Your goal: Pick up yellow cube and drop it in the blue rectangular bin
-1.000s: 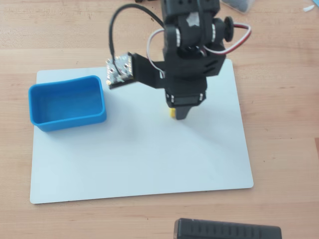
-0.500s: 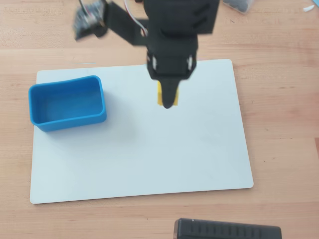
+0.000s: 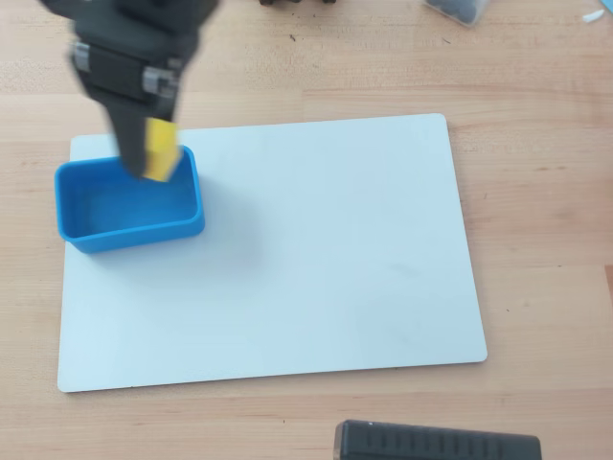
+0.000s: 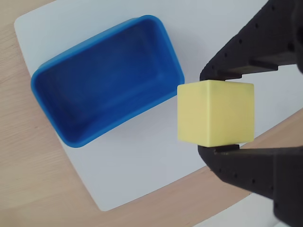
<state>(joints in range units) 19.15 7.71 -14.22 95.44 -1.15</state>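
Note:
My gripper (image 4: 218, 113) is shut on the yellow cube (image 4: 215, 112), with one black finger above it and one below it in the wrist view. In the overhead view the gripper (image 3: 153, 149) holds the cube (image 3: 160, 149) in the air over the far right rim of the blue rectangular bin (image 3: 129, 226). The bin sits at the left end of a white board (image 3: 316, 259) and is empty. In the wrist view the bin (image 4: 106, 78) lies to the left of the cube.
The white board lies on a wooden table (image 3: 536, 192). A black object (image 3: 436, 443) sits at the near edge. Dark items (image 3: 460, 8) sit at the far edge.

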